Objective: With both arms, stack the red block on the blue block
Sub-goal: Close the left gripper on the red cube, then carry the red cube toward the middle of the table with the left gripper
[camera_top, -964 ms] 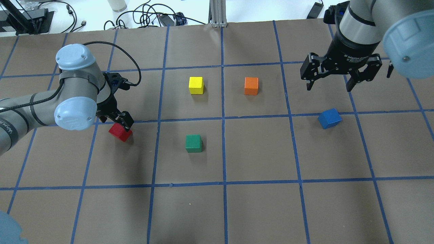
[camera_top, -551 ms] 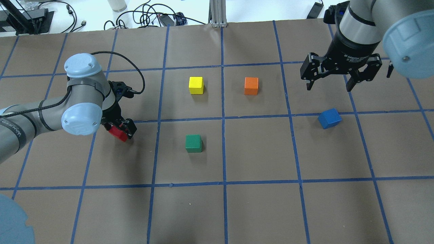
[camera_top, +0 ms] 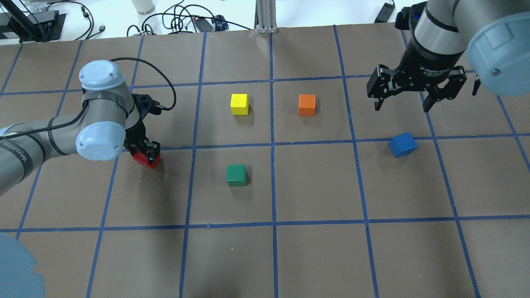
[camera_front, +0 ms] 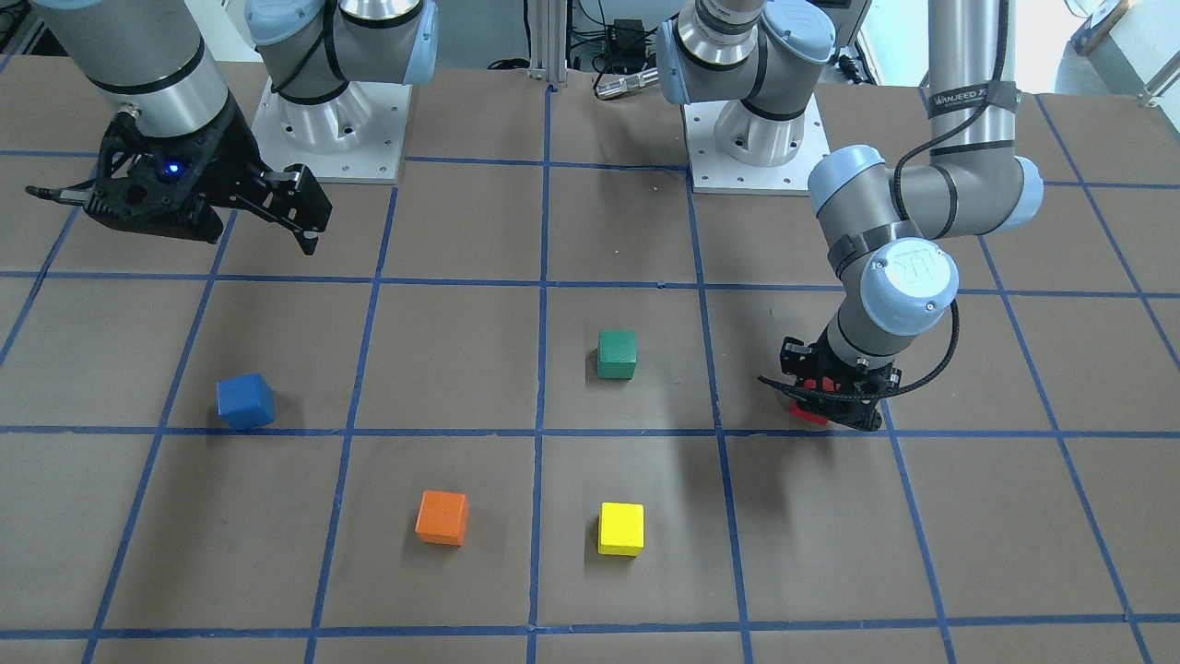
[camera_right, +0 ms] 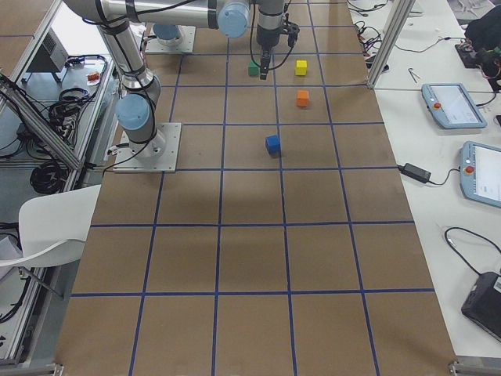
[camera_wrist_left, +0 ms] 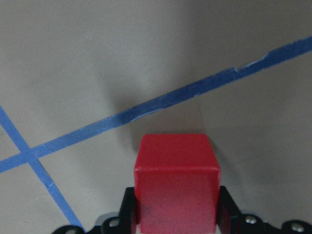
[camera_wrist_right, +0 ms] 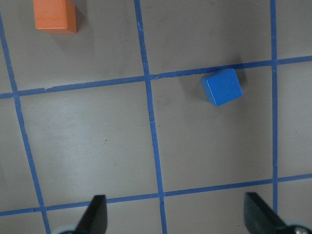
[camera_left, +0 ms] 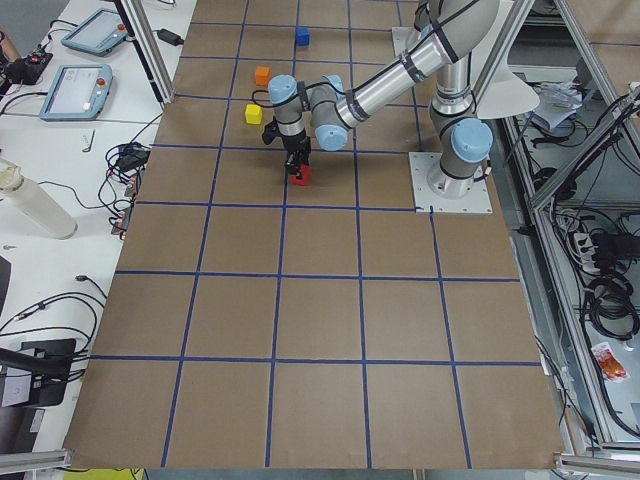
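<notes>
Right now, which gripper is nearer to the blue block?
Right. The right gripper hangs open in the air close to the blue block, not touching it. The left gripper is far across the table, closed on the red block.

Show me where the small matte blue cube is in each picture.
Front-facing: small matte blue cube, left of middle.
Overhead: cube, right side.
Exterior left: cube, near the top edge.
Exterior right: cube, centre, upper half.
Left wrist: not in it.
Right wrist: cube, upper right.
Shared landmark: the small orange cube, the nearest other cube.
</notes>
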{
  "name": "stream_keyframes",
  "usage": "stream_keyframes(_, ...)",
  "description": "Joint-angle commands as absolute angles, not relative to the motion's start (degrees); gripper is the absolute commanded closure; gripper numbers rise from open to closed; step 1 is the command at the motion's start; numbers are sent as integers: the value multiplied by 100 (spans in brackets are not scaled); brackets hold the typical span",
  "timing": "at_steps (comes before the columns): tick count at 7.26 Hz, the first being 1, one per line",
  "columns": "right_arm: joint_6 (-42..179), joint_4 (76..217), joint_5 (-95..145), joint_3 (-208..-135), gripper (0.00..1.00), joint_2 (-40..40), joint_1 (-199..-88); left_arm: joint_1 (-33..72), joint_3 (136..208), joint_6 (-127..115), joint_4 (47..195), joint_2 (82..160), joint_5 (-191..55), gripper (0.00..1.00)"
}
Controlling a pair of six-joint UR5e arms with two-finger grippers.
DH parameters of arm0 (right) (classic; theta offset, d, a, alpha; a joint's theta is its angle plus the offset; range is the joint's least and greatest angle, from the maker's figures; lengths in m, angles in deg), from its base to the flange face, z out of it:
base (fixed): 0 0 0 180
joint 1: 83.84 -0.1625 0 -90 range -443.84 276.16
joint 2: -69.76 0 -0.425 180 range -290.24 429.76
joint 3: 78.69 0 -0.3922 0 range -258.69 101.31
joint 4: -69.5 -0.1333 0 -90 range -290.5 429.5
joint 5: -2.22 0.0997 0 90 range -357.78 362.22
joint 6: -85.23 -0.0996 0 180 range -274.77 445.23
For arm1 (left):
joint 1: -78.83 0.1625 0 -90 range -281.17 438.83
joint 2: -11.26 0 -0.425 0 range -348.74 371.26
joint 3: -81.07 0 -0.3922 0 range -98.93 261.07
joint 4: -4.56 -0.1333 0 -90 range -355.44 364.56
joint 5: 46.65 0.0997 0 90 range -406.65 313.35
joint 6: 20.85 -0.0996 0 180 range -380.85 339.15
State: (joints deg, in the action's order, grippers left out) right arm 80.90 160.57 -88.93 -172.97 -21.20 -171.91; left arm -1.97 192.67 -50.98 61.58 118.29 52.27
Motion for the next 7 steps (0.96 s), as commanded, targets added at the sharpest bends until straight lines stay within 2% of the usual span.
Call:
stream_keyframes(1, 8092, 16056, -8893, -17300, 0, -2120, -17191, -395, 19085, -4575, 6466, 11603, 4743, 99)
stream_keyframes(2, 8092, 16064, -8893, -17291, 0, -2120, -17191, -675, 18867, -3972, 6737, 11498, 4479, 99)
stream_keyframes(5, 8092, 16056, -8901, -17300, 0, -2120, -17191, -1991, 17479, -1321, 7636, 11856, 4057, 99)
stream_keyframes(7, 8092, 16056, -8901, -17300, 0, -2120, -17191, -2581, 17362, -682, 7514, 12180, 3897, 99)
